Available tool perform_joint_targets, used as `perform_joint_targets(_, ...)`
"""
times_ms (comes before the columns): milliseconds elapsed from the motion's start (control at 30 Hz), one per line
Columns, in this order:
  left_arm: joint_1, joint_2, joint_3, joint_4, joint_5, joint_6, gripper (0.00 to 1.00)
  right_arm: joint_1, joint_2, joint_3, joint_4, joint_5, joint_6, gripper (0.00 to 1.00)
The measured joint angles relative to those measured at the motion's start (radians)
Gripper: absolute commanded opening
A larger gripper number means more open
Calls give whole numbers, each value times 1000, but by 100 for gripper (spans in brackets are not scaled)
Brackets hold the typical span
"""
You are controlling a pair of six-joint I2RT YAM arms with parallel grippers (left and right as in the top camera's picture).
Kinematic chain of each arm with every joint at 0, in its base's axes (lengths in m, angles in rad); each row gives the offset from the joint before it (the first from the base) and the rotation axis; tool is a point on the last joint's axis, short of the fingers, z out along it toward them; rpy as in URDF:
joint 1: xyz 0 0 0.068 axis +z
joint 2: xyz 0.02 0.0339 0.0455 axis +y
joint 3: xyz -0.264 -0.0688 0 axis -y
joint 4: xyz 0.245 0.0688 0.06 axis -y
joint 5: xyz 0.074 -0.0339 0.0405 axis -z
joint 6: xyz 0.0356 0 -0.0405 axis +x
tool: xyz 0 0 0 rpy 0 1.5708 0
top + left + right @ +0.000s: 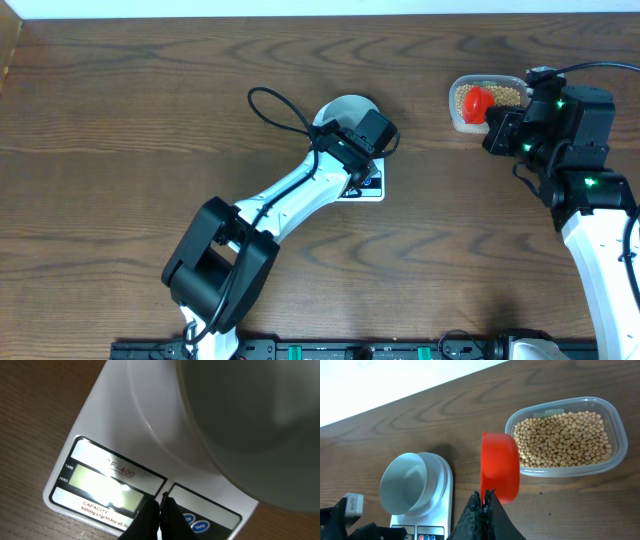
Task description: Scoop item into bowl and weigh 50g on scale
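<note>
Clamping red scoop (pixel 499 467) beside beans (pixel 562 437), right gripper (pixel 483 496), left gripper (pixel 161 503) clenched above scale (pixel 100 425)

Dark wooden table (pixel 120 120) seen from above; left arm (pixel 300 190) reaches over a white scale (pixel 374 189) carrying a pale bowl (pixel 343 108); at the right arm's (pixel 580 170) tip, a red scoop (pixel 477 102) overlaps a clear tub (pixel 455 110) of beans (pixel 508 95).

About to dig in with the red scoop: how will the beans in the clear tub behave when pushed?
The beans look small, round and loose, so they will probably flow around the scoop rather than clump. Spilled ones would likely roll across the flat table. The thin clear tub seems light and might slide under the push.
</note>
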Motion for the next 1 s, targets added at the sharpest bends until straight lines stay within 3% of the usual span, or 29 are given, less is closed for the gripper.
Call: perform_joint_targets(1000, -46, 5, -51, 12, -1, -12, 7, 0, 0, 0, 0, 23, 0, 1)
